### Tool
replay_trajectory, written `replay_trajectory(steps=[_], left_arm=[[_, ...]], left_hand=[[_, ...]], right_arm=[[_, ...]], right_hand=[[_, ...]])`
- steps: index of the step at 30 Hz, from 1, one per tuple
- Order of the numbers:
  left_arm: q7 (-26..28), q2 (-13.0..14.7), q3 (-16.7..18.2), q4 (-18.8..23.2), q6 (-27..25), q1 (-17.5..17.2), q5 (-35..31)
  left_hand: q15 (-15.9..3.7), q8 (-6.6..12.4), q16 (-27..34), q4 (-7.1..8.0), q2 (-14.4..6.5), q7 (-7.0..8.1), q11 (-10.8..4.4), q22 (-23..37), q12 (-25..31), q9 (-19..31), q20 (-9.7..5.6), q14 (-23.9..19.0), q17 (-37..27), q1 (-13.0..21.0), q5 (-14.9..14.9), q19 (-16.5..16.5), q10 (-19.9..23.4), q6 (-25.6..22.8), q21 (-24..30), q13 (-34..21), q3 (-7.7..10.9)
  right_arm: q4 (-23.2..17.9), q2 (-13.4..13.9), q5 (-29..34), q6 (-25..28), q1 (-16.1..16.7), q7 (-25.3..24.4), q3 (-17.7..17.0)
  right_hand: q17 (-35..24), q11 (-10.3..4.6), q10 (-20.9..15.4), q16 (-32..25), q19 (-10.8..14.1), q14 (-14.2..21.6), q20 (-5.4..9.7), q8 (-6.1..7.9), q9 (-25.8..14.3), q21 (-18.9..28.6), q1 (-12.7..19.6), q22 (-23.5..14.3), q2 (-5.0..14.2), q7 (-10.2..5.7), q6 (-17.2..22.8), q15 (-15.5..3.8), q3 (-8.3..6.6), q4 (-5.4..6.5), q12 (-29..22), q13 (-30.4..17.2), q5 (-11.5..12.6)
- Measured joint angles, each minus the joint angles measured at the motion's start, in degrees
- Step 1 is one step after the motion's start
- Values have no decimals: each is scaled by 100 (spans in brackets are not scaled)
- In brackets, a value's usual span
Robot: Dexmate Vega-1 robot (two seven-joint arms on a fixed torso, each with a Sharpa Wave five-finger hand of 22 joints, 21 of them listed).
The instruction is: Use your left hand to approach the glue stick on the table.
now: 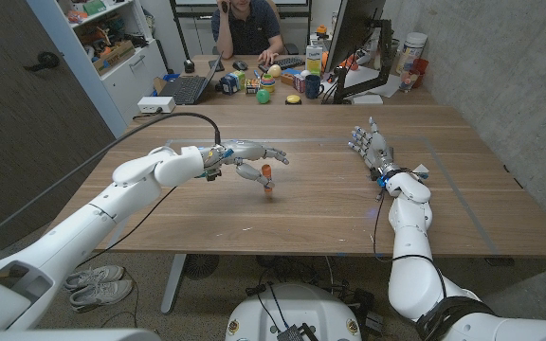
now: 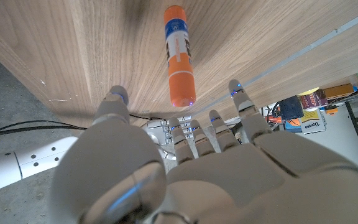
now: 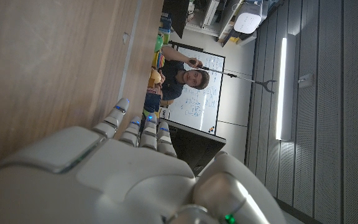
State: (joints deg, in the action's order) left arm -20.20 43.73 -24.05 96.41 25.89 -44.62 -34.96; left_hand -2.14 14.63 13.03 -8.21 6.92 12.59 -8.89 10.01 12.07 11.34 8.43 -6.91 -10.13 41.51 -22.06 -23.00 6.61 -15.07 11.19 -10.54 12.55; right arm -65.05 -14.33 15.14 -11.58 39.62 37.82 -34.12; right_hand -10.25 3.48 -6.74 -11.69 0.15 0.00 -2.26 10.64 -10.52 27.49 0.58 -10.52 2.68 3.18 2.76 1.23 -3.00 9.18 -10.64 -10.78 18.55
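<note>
left hand (image 1: 249, 161): fingers spread, holding nothing, hovering just beside and partly over the glue stick, apparently so the fingers can come round it | glue stick (image 1: 267, 179): upright mid-table (image 1: 330, 218), orange cap up | right hand (image 1: 372, 146): fingers loosely apart, empty, well apart, idle

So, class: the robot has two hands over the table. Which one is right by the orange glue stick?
The left robot hand: its open fingers reach around the upright glue stick mid-table. The right robot hand sits apart, with nothing near it.
</note>
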Motion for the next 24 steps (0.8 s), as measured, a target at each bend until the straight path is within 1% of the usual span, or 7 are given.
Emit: replay_trajectory(steps=[4,6,11,13,17,21,24], left_arm=[[-25,-12,-18,-11,-7,21,7],[-39,-17,-25,-12,-16,32,10],[-70,-31,-48,-13,-42,54,10],[-78,-35,-54,-14,-50,61,10],[-108,-49,-71,-6,-83,73,7],[-135,-65,-91,13,-121,83,-10],[-147,-78,-105,28,-144,90,-26]], left_hand=[[0,0,0,0,-22,30,0,0,-22,0,0,0,0,22,0,0,0,-31,0,0,0],[0,0,0,0,-22,29,0,0,-22,0,-23,0,0,22,0,23,0,-33,0,0,0],[0,0,0,0,-22,11,-17,0,-43,0,-23,0,0,22,0,23,-16,-52,0,-28,0],[0,0,0,0,-22,-6,-23,-1,-43,-5,-44,0,-8,22,0,44,-23,-75,0,-28,0],[0,0,0,19,-22,10,-23,-1,-43,-16,-55,0,-15,22,0,54,-22,-92,0,-28,-18],[0,0,0,18,-45,10,-23,-1,-43,-16,-55,0,-15,45,0,54,-22,-91,0,-28,-18],[0,0,0,18,-45,31,-23,-1,-43,-16,-54,0,-15,45,0,54,-22,-112,0,-28,-17]], right_arm=[[29,7,4,-5,-15,5,-12],[49,17,5,-7,-27,10,-22],[83,34,9,-9,-46,23,-38],[96,39,10,-10,-52,27,-44],[140,63,11,-18,-77,42,-63],[191,86,11,-32,-102,64,-81],[234,106,11,-44,-125,78,-98]], right_hand=[[0,0,0,0,0,0,0,0,0,0,21,0,21,0,0,0,0,0,0,0,0],[0,0,0,0,0,0,0,0,0,0,21,0,21,0,0,0,0,0,0,0,0],[13,0,0,0,0,0,0,0,0,-3,21,0,21,0,0,0,0,0,0,0,0],[13,0,0,0,0,0,0,0,0,-39,21,0,21,0,0,0,19,19,0,0,0],[13,0,0,0,0,0,0,0,0,-39,21,0,21,0,0,0,23,23,0,0,0],[13,0,0,0,0,0,-1,0,0,-39,21,0,21,0,0,-1,46,-1,0,0,0],[13,0,0,0,32,0,-32,0,0,-38,21,0,21,0,0,-1,46,-1,0,0,0]])
